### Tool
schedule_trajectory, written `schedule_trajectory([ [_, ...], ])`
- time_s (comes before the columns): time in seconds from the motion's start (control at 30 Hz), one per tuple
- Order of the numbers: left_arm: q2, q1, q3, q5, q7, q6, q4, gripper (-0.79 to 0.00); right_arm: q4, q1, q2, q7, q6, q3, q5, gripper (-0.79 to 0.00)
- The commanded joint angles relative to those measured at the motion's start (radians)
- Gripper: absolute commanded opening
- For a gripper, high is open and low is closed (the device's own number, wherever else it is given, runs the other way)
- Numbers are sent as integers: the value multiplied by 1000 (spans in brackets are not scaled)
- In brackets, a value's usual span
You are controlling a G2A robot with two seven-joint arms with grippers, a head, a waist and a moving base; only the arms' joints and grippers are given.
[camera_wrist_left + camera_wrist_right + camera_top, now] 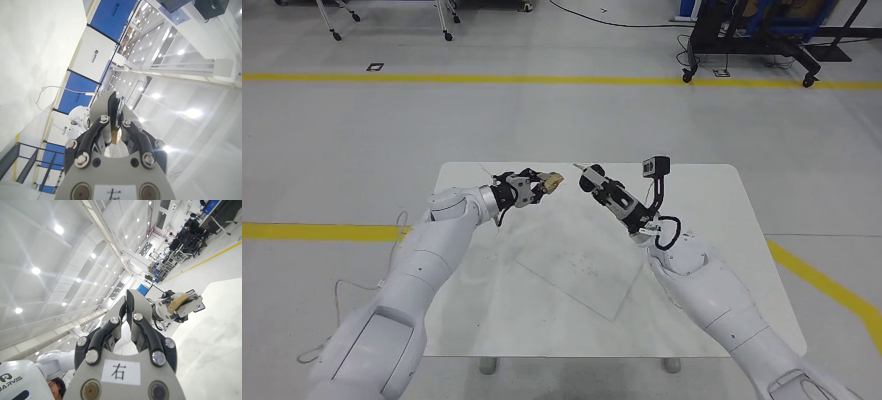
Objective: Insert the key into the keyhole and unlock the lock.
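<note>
I hold the lock [115,135] in my left gripper [118,103]. Its jaws squeeze the lock tight. The yellow body sits low between the fingers, and the shiny silver loop sticks out at the tips. My right gripper [127,298] has its jaws pressed together. I cannot tell if the key is in there. From the top, both grippers hang over the far half of the table [712,300], tips facing, near but apart. A clear sheet [582,265] lies flat on the middle of the table. Each gripper has a white sticker [121,372] with one black sign near its base.
</note>
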Motion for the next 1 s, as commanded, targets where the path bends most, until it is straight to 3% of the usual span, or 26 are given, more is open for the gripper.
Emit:
schedule_trajectory([
  [0.0,-1,11,4,12,42,37,-20,-785,-29,-15,5,-48,163,9,-99,-785],
  [0.17,-3,28,2,24,116,64,-57,-785,-253,-131,26,-121,482,51,-239,-785],
  [0.4,-5,48,-13,20,154,50,-101,-785,-519,-278,51,-146,761,135,-342,-785],
  [0.97,-4,48,-17,18,153,46,-103,-785,-540,-286,52,-117,771,136,-315,-785],
])
